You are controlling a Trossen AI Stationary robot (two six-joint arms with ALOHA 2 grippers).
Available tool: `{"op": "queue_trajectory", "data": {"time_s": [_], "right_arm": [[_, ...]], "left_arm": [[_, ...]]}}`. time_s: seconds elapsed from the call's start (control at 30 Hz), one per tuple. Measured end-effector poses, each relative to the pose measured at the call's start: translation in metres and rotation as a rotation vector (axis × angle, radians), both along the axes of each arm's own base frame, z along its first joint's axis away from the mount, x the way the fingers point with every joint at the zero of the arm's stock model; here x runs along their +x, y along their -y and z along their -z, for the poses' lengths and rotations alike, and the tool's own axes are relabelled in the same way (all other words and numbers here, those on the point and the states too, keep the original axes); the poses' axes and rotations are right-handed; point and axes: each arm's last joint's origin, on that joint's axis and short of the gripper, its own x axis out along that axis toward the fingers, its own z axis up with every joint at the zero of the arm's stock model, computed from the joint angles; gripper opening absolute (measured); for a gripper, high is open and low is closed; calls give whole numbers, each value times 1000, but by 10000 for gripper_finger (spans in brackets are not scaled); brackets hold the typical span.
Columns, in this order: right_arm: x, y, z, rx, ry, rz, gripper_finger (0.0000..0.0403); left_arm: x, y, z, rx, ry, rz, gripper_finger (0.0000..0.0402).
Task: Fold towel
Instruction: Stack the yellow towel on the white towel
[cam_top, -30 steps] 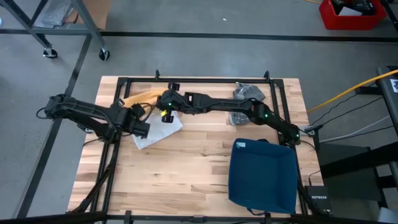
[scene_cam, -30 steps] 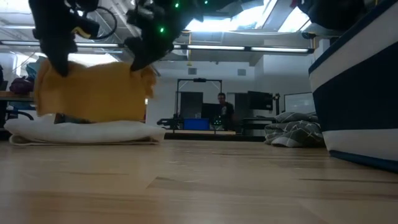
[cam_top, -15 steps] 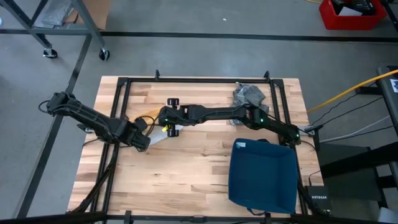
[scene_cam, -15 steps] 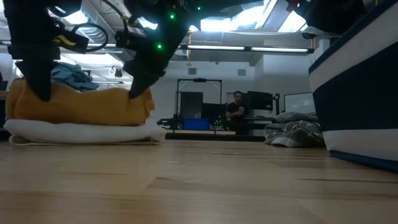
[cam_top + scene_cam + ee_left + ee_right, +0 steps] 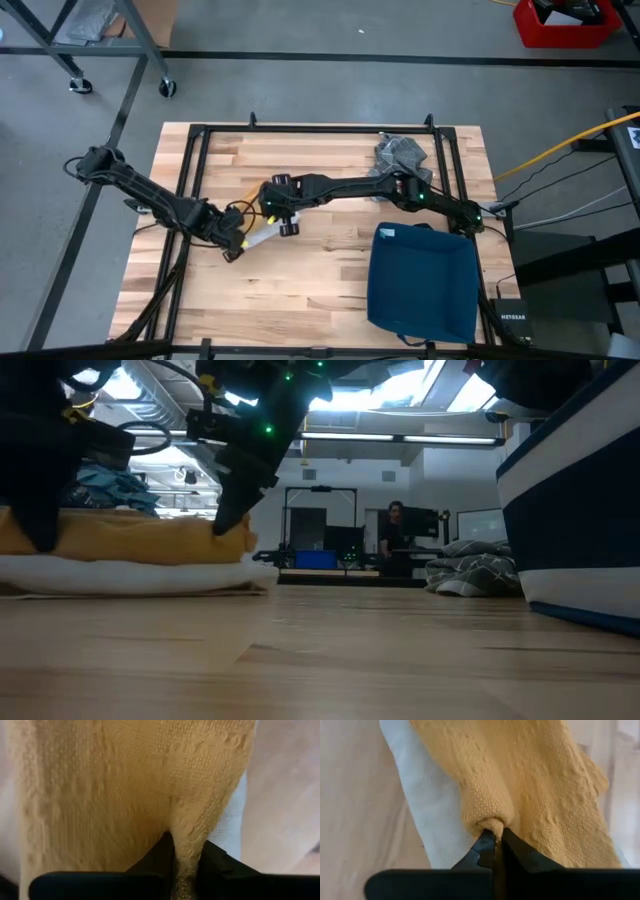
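Observation:
A yellow towel (image 5: pixel 130 538) lies flat on top of a folded white towel (image 5: pixel 130 575) on the left half of the table. In the high view the arms cover most of it; a strip of yellow (image 5: pixel 247 209) and a white edge (image 5: pixel 262 237) show. My left gripper (image 5: pixel 232 247) is shut on the yellow towel at its near left end. My right gripper (image 5: pixel 286 222) is shut on its right end. Both wrist views are filled by yellow weave with white cloth beside it. My left gripper pinches a small raised fold of the yellow towel (image 5: pixel 186 851) between its two fingers, slanting down from above. The towel spreads out flat past the fingers, resting on the white towel (image 5: pixel 231 820). My right gripper pinches a puckered fold at the yellow towel's edge (image 5: pixel 490 826) between its two fingers, slanting down from above. The rest of the towel lies flat on the white towel (image 5: pixel 427 800).
A dark blue bin (image 5: pixel 422 280) stands at the table's near right, and its wall (image 5: pixel 580 510) shows in the low view. A crumpled grey cloth (image 5: pixel 400 152) lies at the far right. A person (image 5: pixel 395 532) stands in the room beyond. Bare wood lies at the near middle.
Both grippers moved down and toward the near edge, keeping hold of the yellow towel. The towel hung upright below them a second ago; now it has been lowered and drawn over, lying flat on the white towel.

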Motion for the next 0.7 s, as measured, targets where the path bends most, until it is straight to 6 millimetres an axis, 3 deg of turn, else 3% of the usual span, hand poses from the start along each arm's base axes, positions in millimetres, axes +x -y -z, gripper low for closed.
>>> {"op": "queue_trajectory", "data": {"time_s": [0.17,0.47,0.7], "right_arm": [[-4,-5,2,71,-48,-21,65],[-11,-7,6,175,-124,10,159],[-11,-8,-5,213,-107,88,183]], "left_arm": [[4,3,1,-32,34,45,65],[7,4,1,-66,73,-9,162],[13,6,-10,-103,149,-25,166]]}}
